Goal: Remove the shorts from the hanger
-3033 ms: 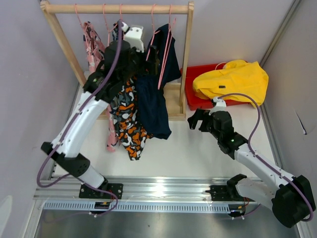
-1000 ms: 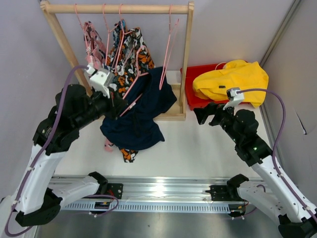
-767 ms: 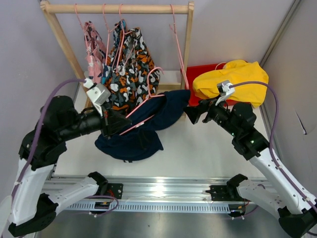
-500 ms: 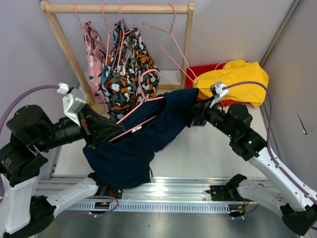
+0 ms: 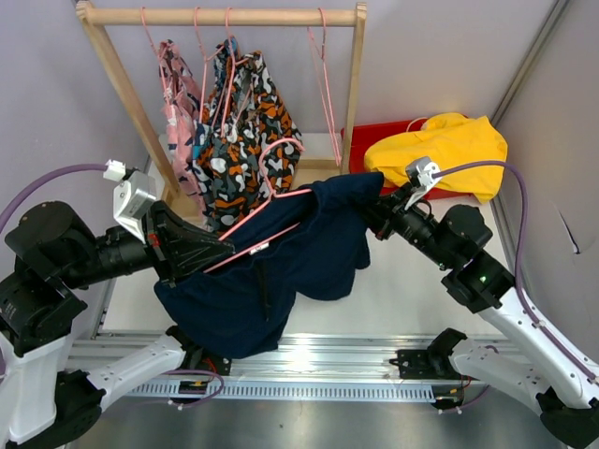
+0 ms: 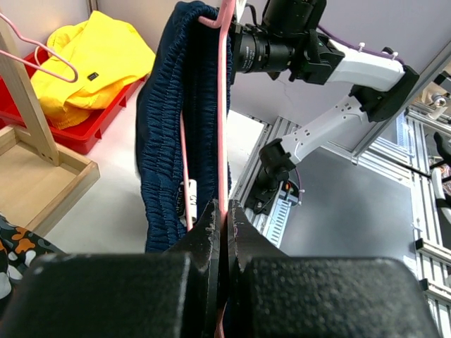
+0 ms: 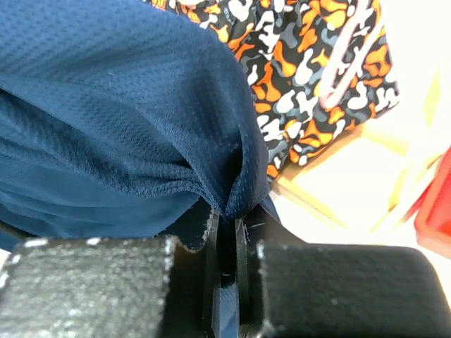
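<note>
In the centre of the top view, the navy shorts [image 5: 299, 257] drape over a pink hanger [image 5: 269, 208] above the tabletop [image 5: 393, 309]. The left gripper [image 6: 224, 220] is clamped on the hanger's wire. The right gripper [image 7: 227, 215] pinches a fold of the shorts' fabric.

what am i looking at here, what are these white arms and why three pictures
These are two robot arms bolted to a table. The wide picture looks down from above; the other two come from a camera on each wrist. The left pincer is clamped on a pink hanger, and the right pincer pinches the navy shorts draped on it. Behind stands a wooden rack with camouflage shorts hanging; yellow shorts lie in a red tray.
</note>
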You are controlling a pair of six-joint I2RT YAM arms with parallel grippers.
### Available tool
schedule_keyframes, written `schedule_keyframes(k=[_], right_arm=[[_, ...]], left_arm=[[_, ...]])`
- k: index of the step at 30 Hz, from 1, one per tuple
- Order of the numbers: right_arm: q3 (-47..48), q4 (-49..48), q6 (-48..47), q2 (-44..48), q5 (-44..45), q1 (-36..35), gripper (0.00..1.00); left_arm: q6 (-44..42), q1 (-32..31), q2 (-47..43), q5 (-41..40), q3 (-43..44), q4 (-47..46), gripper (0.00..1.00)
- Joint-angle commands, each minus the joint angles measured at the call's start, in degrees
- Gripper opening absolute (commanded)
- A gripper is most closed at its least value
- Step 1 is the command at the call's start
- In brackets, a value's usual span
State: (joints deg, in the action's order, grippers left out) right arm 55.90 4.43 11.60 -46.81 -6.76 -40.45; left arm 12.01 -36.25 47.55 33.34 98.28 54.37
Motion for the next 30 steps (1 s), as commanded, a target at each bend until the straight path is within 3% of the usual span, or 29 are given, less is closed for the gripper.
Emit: schedule_keyframes(k=[1, 9, 14, 19, 30], right_arm=[[1.31, -3.72, -3.50, 0.75, 1.13, -0.07, 0.00], [9.57, -1.62, -10.54, 0.49, 10.53, 4.40, 0.00], [12.12, -0.47, -7.66, 0.14, 15.55, 14.59, 0.00], [13.80, 0.14, -1.50, -1.27, 10.64, 28.72, 0.00], [15.73, 2.26, 13.79, -8.91, -1.14, 48.79, 0.00]], left_arm=[[0.82, -0.58, -0.97, 0.76, 1.04, -6.03, 0.00], [-0.06, -2.07, -1.67, -2.31, -1.25, -3.83, 0.00], [-0.32, -3.91, -1.94, -3.28, -2.91, -2.69, 0.00], [-0.23, -5.41, -2.55, -3.63, -4.67, -2.08, 0.00], [-1.46, -7.96, -2.73, -5.92, -5.38, -0.32, 0.00]])
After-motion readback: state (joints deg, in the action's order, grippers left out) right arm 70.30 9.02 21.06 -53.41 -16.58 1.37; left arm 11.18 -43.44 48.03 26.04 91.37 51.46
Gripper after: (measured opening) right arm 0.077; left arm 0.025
